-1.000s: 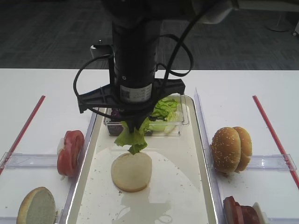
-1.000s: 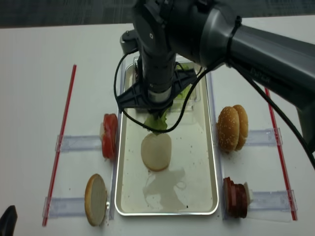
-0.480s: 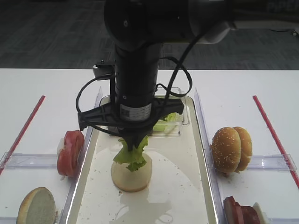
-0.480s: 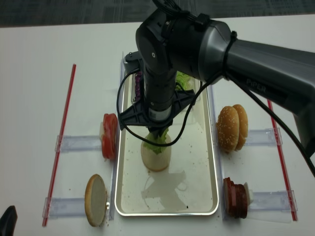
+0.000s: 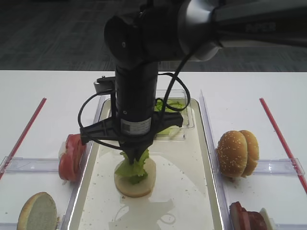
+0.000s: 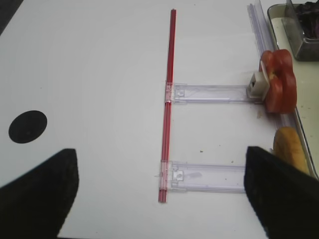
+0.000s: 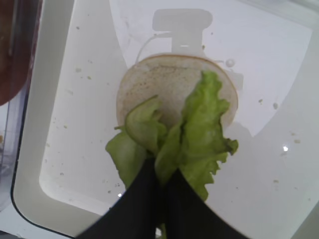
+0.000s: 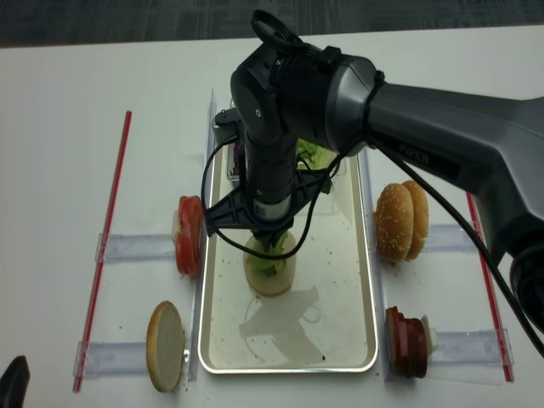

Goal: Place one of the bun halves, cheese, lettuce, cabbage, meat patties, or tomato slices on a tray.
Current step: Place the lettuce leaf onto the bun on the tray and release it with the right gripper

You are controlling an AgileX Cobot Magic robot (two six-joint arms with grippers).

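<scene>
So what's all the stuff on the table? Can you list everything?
tray: one, silver rim, white floor, middle
bun half: one, pale, on the tray floor
lettuce: one leaf, light green, draped over that bun half
clear tub: one, far end of the tray, greens inside
sesame buns: two, golden, right
tomato slices: red stack, left
cut bun: one, near left
meat patties: reddish-brown, near right
red strips: two, outer sides
right gripper: black, pinching the lettuce
</scene>
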